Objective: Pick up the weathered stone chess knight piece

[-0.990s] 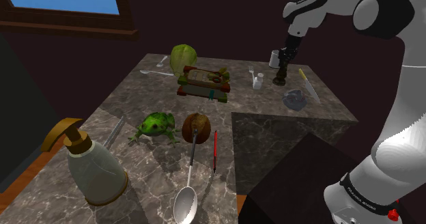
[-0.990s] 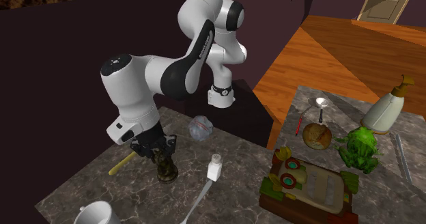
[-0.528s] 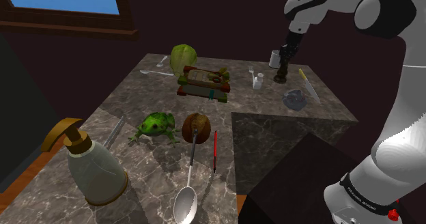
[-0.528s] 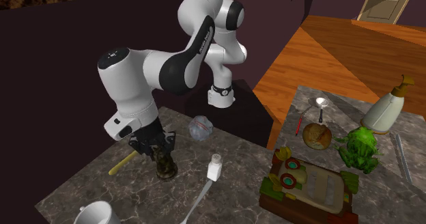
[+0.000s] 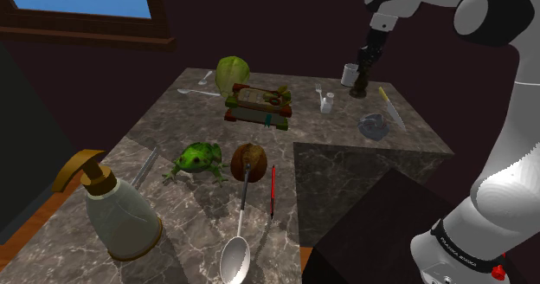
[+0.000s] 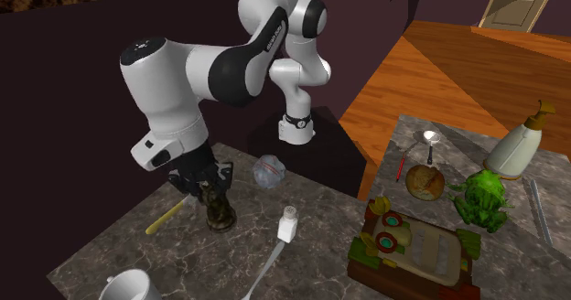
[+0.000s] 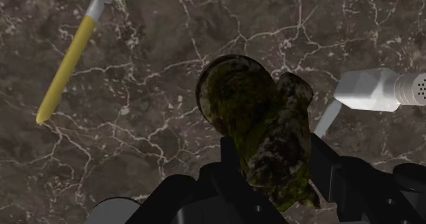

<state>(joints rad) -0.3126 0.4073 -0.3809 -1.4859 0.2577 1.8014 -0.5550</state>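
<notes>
The chess knight is a dark, mossy, mottled piece at the far right of the marble table. My black gripper comes down on it from above and is shut on its upper part. In the wrist view the knight sits clasped in the gripper, with one finger pressed against each side. Its round base hangs a little above the marble.
Around the knight lie a yellow-handled tool, a white shaker, a white mug, a fork and a crumpled clear lump. Farther off are a toy stack, a green frog and a soap dispenser.
The arm has risen over the last second and the knight has come up with it, lifting slightly off the table. Nothing else has moved.
</notes>
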